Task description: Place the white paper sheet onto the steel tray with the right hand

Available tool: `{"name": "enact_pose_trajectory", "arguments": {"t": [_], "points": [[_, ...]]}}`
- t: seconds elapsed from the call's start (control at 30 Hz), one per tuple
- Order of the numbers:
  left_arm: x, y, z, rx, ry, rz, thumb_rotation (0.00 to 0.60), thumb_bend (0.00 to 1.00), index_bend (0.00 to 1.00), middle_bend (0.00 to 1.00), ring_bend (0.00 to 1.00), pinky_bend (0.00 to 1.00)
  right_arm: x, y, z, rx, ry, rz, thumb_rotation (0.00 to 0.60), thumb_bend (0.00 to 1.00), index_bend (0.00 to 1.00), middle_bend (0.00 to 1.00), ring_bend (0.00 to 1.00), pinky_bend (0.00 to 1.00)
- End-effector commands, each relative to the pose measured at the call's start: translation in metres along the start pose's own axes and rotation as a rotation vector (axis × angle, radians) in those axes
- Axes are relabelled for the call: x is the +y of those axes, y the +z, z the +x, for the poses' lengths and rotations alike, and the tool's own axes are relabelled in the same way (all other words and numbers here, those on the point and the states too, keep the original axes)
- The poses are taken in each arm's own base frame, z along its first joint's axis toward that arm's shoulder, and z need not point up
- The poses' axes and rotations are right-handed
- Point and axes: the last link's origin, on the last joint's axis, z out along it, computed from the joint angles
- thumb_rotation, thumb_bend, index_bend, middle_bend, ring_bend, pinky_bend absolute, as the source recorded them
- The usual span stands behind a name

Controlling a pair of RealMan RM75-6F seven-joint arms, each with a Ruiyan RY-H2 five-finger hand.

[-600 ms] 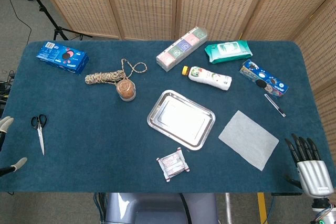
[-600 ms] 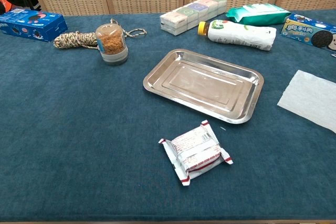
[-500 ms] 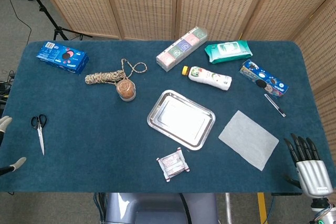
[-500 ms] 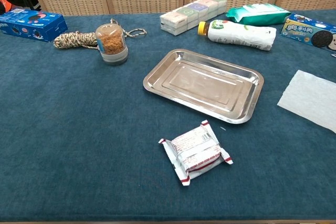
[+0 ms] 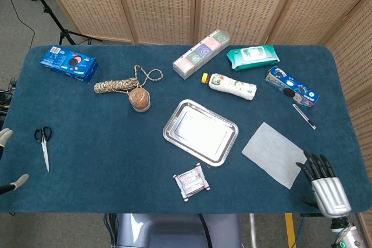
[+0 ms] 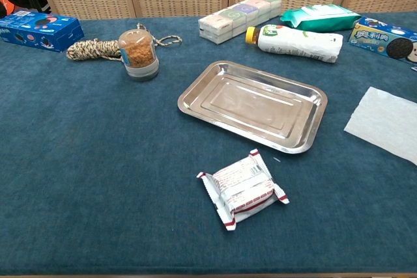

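Moving in from the table's near right corner, our right hand (image 5: pixel 321 179) is now sitting closer to the white paper sheet (image 5: pixel 274 154), fingers spread, holding nothing, fingertips just beside its near corner. We are still approaching; nothing is grasped yet. Sheet is lying flat on the table (image 5: pixel 104 143), right of the bare steel tray (image 5: pixel 200 132). Pick and placement remain.
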Motion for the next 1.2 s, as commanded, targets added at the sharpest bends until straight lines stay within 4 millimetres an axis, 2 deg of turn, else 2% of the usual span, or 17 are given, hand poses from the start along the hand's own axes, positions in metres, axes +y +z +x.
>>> {"name": "enact_pose_trajectory", "arguments": {"t": [0.03, 0.17, 0.37, 0.67, 1.1, 1.2], "points": [[0.000, 0.001, -0.001, -0.005, 0.001, 0.004, 0.600, 0.00, 0.00, 0.00, 0.00, 0.00, -0.011, 0.007, -0.009, -0.011, -0.006, 0.036, 0.600, 0.00, 0.30, 0.00, 0.00, 0.00], [0.000, 0.002, 0.000, 0.000, -0.002, 0.006, 0.600, 0.00, 0.00, 0.00, 0.00, 0.00, -0.020, 0.017, -0.022, -0.027, -0.039, 0.061, 0.600, 0.00, 0.33, 0.00, 0.00, 0.00], [-0.002, 0.003, 0.000, -0.006, -0.004, 0.012, 0.600, 0.00, 0.00, 0.00, 0.00, 0.00, -0.020, 0.030, -0.036, -0.041, -0.050, 0.035, 0.600, 0.00, 0.37, 0.00, 0.00, 0.00], [-0.001, 0.003, 0.000, -0.007, -0.007, 0.014, 0.600, 0.00, 0.00, 0.00, 0.00, 0.00, -0.017, 0.033, -0.040, -0.049, -0.065, 0.021, 0.600, 0.01, 0.40, 0.00, 0.00, 0.00], [0.000, 0.004, -0.002, -0.015, -0.001, 0.016, 0.600, 0.00, 0.00, 0.00, 0.00, 0.00, -0.014, 0.032, -0.041, -0.049, -0.047, 0.011, 0.600, 0.31, 0.45, 0.00, 0.00, 0.00], [0.000, 0.004, -0.003, -0.017, 0.002, 0.015, 0.600, 0.00, 0.00, 0.00, 0.00, 0.00, -0.013, 0.032, -0.042, -0.053, -0.049, 0.008, 0.600, 0.34, 0.45, 0.00, 0.00, 0.00]]}}
